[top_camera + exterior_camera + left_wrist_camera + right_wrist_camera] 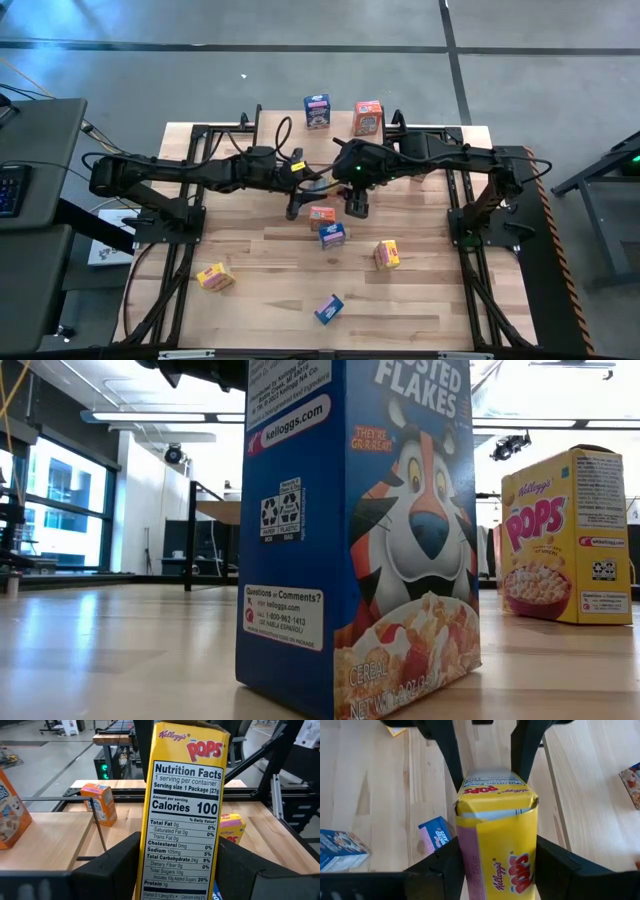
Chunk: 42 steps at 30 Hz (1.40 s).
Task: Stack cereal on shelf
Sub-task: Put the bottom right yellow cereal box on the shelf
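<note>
Two boxes are placed so far: a blue cereal box (317, 110) and an orange cereal box (367, 117) stand upright side by side at the far edge of the counter (440, 300), apparently on the shelf (50, 832). Both arms meet over mid-counter. The left end effector (293, 208) is closing on an upright yellow Pops box (185, 810), and the right end effector (356, 207) grips the same box. Six boxes remain loose on the counter: an orange one (321, 214) and a blue one (332, 235) just below the end effectors, another orange one (387, 254), a yellow one right of centre, a third yellow box (214, 276) near the left side, and a blue one (328, 308) near the front. Seven of nine appear to need shelving.
</note>
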Tool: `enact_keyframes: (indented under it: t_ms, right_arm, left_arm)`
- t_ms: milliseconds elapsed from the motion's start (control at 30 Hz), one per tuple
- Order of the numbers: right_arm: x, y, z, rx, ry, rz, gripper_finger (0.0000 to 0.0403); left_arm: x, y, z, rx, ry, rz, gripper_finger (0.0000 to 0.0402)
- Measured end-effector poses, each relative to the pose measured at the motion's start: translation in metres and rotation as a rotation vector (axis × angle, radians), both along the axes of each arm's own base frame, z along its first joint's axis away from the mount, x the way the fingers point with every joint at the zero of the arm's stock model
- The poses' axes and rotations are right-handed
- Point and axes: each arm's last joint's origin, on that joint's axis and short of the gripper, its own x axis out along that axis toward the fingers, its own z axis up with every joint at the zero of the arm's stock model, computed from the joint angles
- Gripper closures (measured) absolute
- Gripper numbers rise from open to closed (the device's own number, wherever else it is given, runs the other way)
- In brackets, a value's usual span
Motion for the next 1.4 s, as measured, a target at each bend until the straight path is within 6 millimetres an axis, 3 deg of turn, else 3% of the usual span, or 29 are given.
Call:
enact_keyframes:
  t_ms: [467, 900, 1267, 1400]
  right_arm:
    - [0.000, 0.000, 0.000, 0.004, 0.000, -0.015, 0.0119]
    - [-0.011, 0.000, 0.009, 0.001, -0.009, -0.011, 0.0114]
    - [-0.027, 0.000, 0.024, 0.001, -0.059, -0.011, 0.0114]
    - [-0.028, 0.000, 0.024, -0.001, -0.058, -0.008, 0.0114]
  left_arm:
    - [0.000, 0.002, 0.000, 0.001, -0.004, 0.002, 0.0195]
    - [-0.002, 0.007, -0.002, -0.003, 0.029, 0.023, 0.0195]
    - [-0.036, 0.013, 0.021, 0.057, -0.008, 0.061, 0.0195]
    - [-0.054, 0.019, 0.021, 0.076, -0.046, 0.141, 0.0195]
